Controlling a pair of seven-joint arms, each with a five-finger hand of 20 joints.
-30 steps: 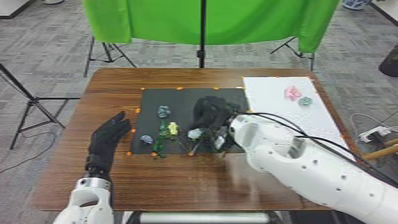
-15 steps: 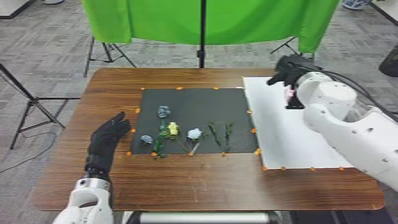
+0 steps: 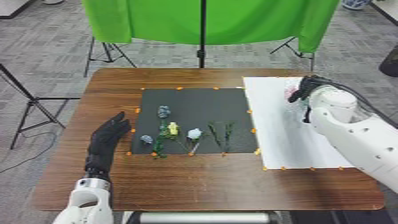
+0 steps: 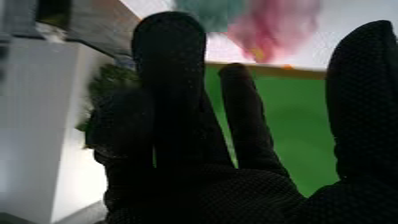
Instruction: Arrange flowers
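Note:
My right hand (image 3: 308, 91) is over the upper part of the white sheet at the right, beside a pink flower (image 3: 290, 91). In the right wrist view the right hand (image 4: 213, 195) has its fingers extended and apart, the pink flower (image 4: 275, 25) and a teal flower (image 4: 211, 12) lying beyond the fingertips. On the black mat are a blue-grey flower (image 3: 163, 111), a smaller bluish one (image 3: 147, 139), a yellow flower (image 3: 173, 128), a white flower (image 3: 195, 133) and green stems (image 3: 228, 136). My left hand (image 3: 107, 134) rests left of the mat, fingers straight.
The black mat (image 3: 204, 102) lies mid-table, with the white sheet (image 3: 284, 145) to its right. Orange markers line their edges. A green cloth (image 3: 160, 20) hangs on a stand behind the brown table (image 3: 178, 185).
My right arm has gone from the mat to the white sheet, uncovering the white flower and green stems; lately the hand has shifted slightly nearer. The left arm has stayed still.

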